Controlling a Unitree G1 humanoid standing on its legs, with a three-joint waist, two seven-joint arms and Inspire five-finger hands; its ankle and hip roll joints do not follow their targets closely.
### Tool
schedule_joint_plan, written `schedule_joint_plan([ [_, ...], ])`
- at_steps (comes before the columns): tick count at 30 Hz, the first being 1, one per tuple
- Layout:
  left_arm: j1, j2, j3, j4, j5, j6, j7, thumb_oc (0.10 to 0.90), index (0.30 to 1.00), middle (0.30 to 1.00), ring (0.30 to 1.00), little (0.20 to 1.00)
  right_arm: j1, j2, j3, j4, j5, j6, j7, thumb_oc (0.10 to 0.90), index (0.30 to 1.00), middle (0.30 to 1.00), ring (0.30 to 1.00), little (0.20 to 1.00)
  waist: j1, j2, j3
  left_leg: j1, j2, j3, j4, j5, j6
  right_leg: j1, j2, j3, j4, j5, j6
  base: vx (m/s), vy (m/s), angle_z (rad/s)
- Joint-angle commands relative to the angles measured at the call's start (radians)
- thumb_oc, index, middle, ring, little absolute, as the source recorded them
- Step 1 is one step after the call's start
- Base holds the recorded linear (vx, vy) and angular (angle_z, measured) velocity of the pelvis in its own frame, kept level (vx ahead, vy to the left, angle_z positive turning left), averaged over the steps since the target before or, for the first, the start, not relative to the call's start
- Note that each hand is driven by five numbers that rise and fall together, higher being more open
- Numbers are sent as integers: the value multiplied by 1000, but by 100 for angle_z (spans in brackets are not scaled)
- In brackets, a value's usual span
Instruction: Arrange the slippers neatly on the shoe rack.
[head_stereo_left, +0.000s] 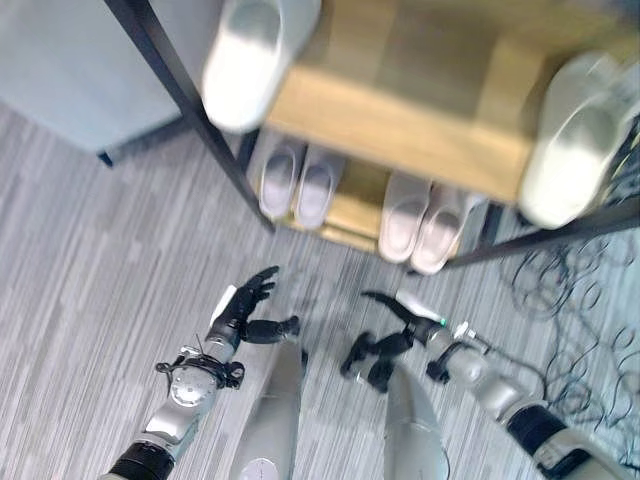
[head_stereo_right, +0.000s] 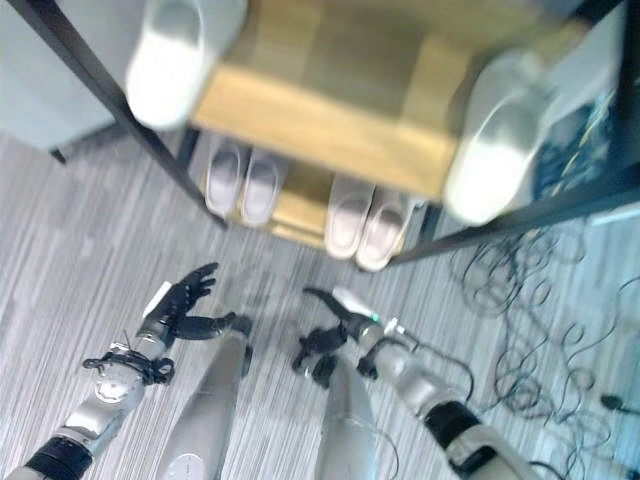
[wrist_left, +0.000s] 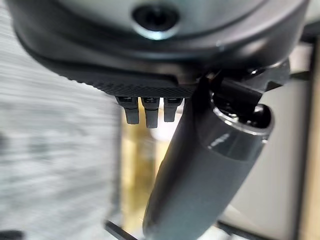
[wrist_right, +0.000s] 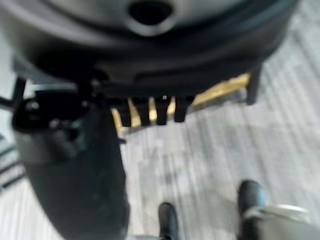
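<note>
Slippers on middle shelf: one white slipper (head_stereo_left: 250, 60) sits at the left end and one white slipper (head_stereo_left: 575, 140) at the right end, both sticking out over the front edge, far apart from each other.
Slippers on low shelf: a pale pair (head_stereo_left: 297, 180) sits side by side on the left, and another pale pair (head_stereo_left: 422, 222) sits side by side on the right, heels pointing out toward the robot.
Shoe rack: the shoe rack (head_stereo_left: 420, 120) has wooden shelves and thin black legs.
Left hand: the left hand (head_stereo_left: 245, 305) is over the floor in front of the rack, fingers spread out straight, holding nothing, apart from every slipper.
Right hand: the right hand (head_stereo_left: 405, 310) is also over the floor near the rack, fingers loose and straight, holding nothing.
Floor: the floor (head_stereo_left: 90, 270) is grey striped carpet.
</note>
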Motion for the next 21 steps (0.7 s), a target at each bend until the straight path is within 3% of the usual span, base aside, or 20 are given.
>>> schedule_joint_plan([
  [1, 36, -2, -7, -65, 24, -56, -24, 800, 900, 900, 900, 900, 45, 2, -28, 104, -12, -14, -54, 800, 900, 900, 900, 900, 13, 17, -103, 135, -7, -53, -341, 179, -43, 218, 23, -38, -189, -25, 99, 113, -33, 2],
  [5, 22, -33, -5, -76, 59, -48, -26, 800, 900, 900, 900, 900, 122, 50, -73, 290, -58, 19, -75, 800, 900, 900, 900, 900, -3, 43, -173, 317, 15, -22, -561, 255, -66, 415, 64, -58, -432, 47, 134, 186, -31, 6],
  [10, 36, -40, 11, -137, 99, -42, -18, 800, 900, 900, 900, 900, 185, 84, -126, 388, -75, 35, -79, 800, 900, 900, 900, 900, -21, 64, -243, 390, 8, -7, -586, 254, -73, 545, 75, -53, -565, 90, 146, 152, -10, 6],
  [21, 60, -33, 87, -248, 142, -35, -1, 800, 900, 900, 900, 900, 226, 134, -147, 425, -77, 47, -79, 800, 900, 900, 900, 900, -24, 88, -300, 498, 11, 41, -586, 212, -65, 636, 74, 7, -606, 74, 162, 87, -2, -8],
])
